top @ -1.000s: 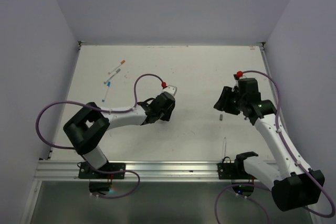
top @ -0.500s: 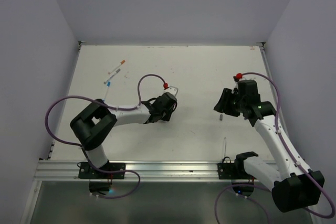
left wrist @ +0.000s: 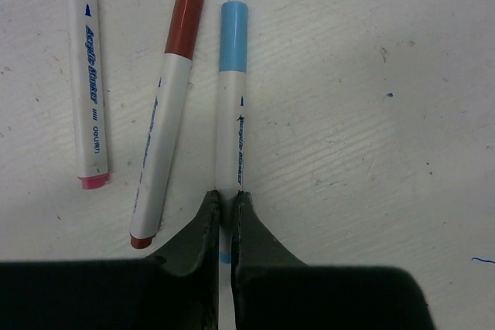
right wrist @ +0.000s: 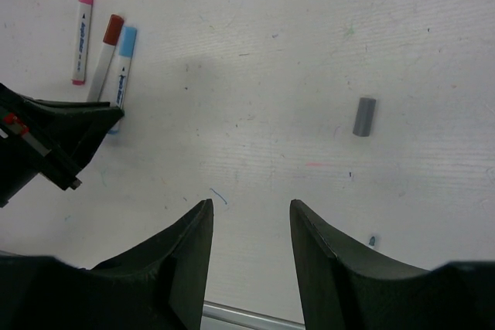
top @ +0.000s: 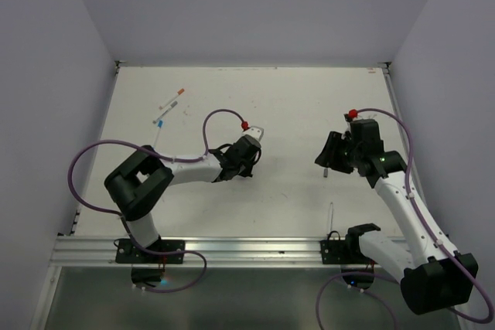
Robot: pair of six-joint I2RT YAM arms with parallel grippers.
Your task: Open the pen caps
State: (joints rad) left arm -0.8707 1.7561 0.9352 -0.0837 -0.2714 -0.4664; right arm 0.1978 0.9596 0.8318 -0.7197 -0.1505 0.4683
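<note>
In the left wrist view three white-barrelled pens lie side by side: a pink-capped pen (left wrist: 85, 75), a red-capped pen (left wrist: 166, 113) and a blue pen (left wrist: 230, 106) with its light blue cap (left wrist: 233, 17) on the far end. My left gripper (left wrist: 224, 195) is shut on the blue pen's near end; in the top view it (top: 246, 154) is mid-table. My right gripper (right wrist: 249, 206) is open and empty above the table, with a loose grey cap (right wrist: 364, 116) ahead to its right.
Three more pens (top: 172, 99) (top: 161, 118) lie at the far left of the table. The grey cap (top: 326, 173) lies below the right gripper (top: 331, 154). A thin white pen barrel (top: 331, 214) lies near the front rail. Purple cables loop over both arms.
My left arm's elbow has swung right and its gripper has edged slightly right toward the pens. The right arm has barely moved.
</note>
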